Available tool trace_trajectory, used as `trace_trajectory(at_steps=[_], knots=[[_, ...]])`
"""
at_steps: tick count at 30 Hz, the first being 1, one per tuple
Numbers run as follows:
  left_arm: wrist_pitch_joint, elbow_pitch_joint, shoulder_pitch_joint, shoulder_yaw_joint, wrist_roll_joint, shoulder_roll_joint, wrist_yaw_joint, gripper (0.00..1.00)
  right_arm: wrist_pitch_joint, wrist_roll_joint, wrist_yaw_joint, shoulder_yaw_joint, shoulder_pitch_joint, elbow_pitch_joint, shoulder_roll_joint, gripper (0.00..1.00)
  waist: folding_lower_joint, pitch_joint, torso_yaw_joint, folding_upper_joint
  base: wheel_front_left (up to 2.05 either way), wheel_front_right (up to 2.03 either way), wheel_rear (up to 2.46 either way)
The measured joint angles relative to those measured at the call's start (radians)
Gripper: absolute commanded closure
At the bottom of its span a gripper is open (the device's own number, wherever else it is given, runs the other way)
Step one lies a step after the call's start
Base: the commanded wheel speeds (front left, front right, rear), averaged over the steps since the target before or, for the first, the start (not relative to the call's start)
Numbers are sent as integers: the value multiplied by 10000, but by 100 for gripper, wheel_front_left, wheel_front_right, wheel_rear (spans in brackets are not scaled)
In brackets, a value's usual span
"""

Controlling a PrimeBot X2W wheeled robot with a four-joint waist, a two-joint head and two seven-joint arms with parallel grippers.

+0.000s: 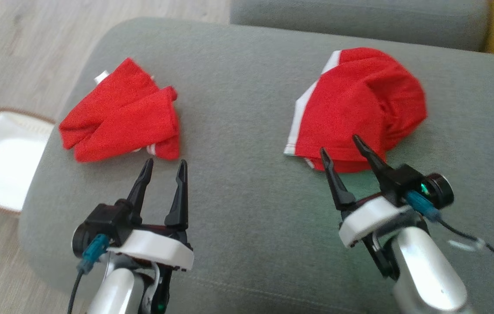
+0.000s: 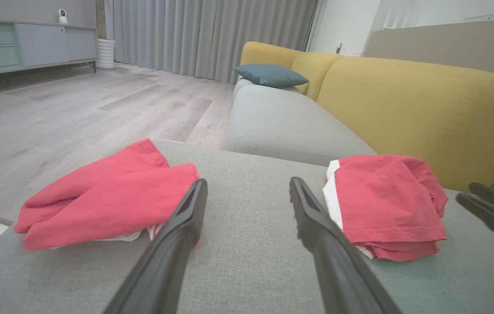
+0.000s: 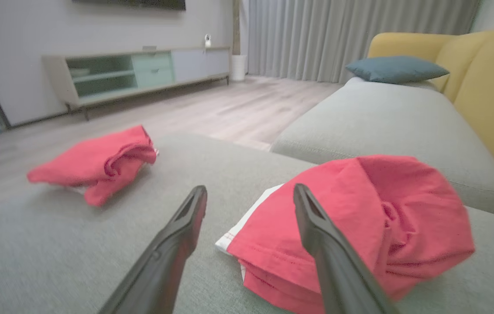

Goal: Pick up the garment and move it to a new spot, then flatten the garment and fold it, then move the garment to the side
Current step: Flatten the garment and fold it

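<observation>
**A:** Where is the garment?

**B:** The right garment, red with a white edge, lies bunched on the grey cushion, at about 2 o'clock from the head camera.

**A:** And the hands?

**B:** The right hand is spread wide and holds nothing. Its fingertips sit over the cloth's near edge, at the garment's 6 o'clock. I cannot tell whether they touch it. The left hand is just as wide and holds nothing. Its tips are just short of the left garment, a second red piece folded over itself at 10 o'clock, well apart from the first.

**A:** Any containers?

**B:** A white bin with a brown rim stands on the wooden floor at 9 o'clock, beside the cushion's edge. Its inside shows plain white.

**A:** Farther out?

**B:** In the left wrist view, a yellow sofa back rises behind the right garment at 1 o'clock. A blue pillow lies at 12 o'clock on a farther grey seat.
</observation>
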Motion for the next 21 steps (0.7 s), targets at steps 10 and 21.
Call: trace_trajectory(at_steps=[10,21], knots=[[0,31,-391,-240,-370,-77,-73,0,1104,-2080,0,-708,-1412,2736,-104,0,0,690,1165,0,0,0,0],[0,-541,-671,-395,-913,-92,199,0,1402,-3423,10,-1896,-2340,4186,-291,100,0,1373,1946,0,0,0,0]])
